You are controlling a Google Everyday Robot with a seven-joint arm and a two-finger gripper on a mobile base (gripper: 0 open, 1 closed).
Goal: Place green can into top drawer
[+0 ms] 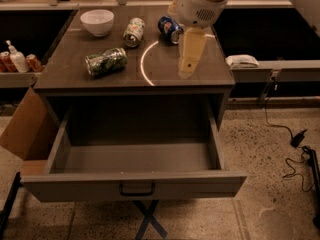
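The green can, dark leafy wrap with silver ends, lies on its side on the left part of the tabletop. The top drawer below the tabletop is pulled wide open and holds nothing; its dark handle is at the centre of the front panel. My gripper hangs from the cream arm over the right part of the tabletop, well to the right of the green can and apart from it. It holds nothing that I can see.
A white bowl, a pale can and a blue can lie at the back of the tabletop. A cardboard box stands left of the drawer. A bottle sits on a left shelf. Cables lie on the floor at right.
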